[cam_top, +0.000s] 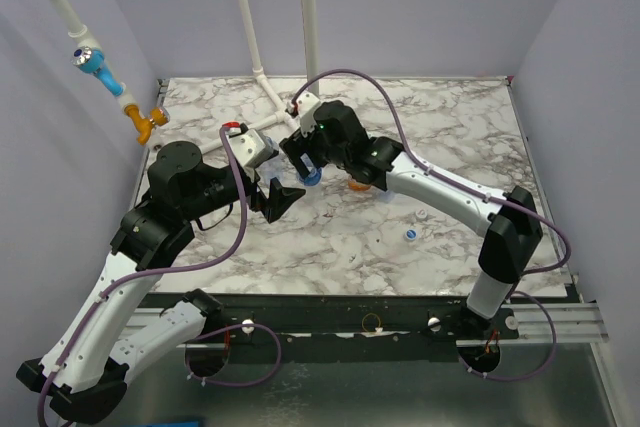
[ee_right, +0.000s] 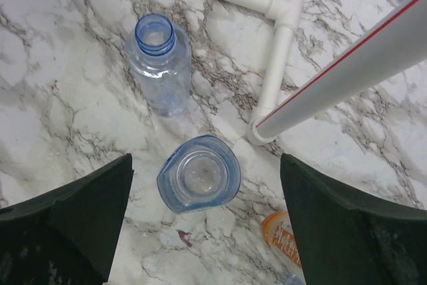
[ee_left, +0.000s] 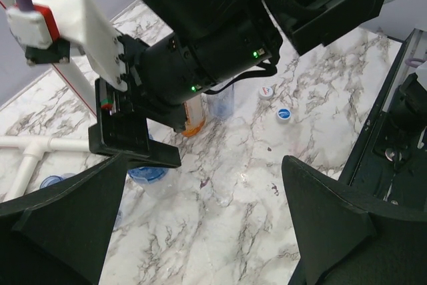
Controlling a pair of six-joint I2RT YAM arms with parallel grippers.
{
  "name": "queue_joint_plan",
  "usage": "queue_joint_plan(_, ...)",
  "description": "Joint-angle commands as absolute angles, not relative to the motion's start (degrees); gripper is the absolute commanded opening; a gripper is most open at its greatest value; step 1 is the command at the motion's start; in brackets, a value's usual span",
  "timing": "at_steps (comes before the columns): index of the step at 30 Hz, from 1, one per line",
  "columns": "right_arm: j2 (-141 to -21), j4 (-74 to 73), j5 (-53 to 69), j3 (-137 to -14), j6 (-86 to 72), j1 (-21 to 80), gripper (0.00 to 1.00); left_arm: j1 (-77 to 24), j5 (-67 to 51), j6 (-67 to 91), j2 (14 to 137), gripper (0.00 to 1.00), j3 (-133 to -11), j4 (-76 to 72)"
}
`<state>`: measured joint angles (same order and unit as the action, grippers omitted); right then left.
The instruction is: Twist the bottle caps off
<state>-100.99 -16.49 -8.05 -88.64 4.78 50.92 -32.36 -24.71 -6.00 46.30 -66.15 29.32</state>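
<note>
Your right claw point(ee_right: 205, 159) is spread wide, one finger on each side of a blue-tinted bottle point(ee_right: 199, 175), touching neither side. That bottle stands upright on the marble surface point(ee_right: 80, 118), long axis vertical, its capped top pointing straight up. A second clear bottle point(ee_right: 160, 58) stands near it, also upright but open-mouthed. An orange bottle point(ee_left: 193, 115) stands upright nearby. A white cap point(ee_left: 267, 91) and a blue-centred cap point(ee_left: 283, 114) lie loose on the surface, apart from the bottles. Your left claw point(ee_left: 205, 165) is spread and holds nothing.
</note>
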Motion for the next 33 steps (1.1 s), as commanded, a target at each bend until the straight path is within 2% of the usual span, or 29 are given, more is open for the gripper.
queue_joint_plan(1,-96.1,-16.7,-7.8,-91.8,4.2,51.2,0.96,-32.2,-26.2,-5.2,46.5,0.99,-66.6,28.6)
queue_joint_plan(3,-94.5,-16.7,-8.5,-91.7,4.1,51.1,1.00,-32.2,-26.2,-5.2,46.5,0.99,-66.7,28.7)
queue_joint_plan(11,-84.1,-13.7,-7.7,-81.7,0.2,42.1,1.00,-32.2,-26.4,-5.1,46.3,0.99,-66.5,28.6)
queue_joint_plan(14,-81.2,-11.8,-11.3,-76.9,-1.0,39.5,1.00,-32.1,-26.7,-5.1,46.4,0.99,-66.2,28.5)
queue_joint_plan(18,-81.8,-12.5,-15.5,-73.4,1.7,38.8,1.00,-32.1,-27.0,-5.1,46.8,0.99,-66.3,28.2)
queue_joint_plan(30,-84.3,-6.7,-15.5,-67.7,0.7,36.0,1.00,-32.1,-27.1,-4.7,47.0,0.99,-66.5,27.9)
queue_joint_plan(33,-84.3,-5.1,-14.7,-66.9,0.4,35.9,0.97,-32.0,-27.2,-4.7,47.2,0.99,-66.6,27.9)
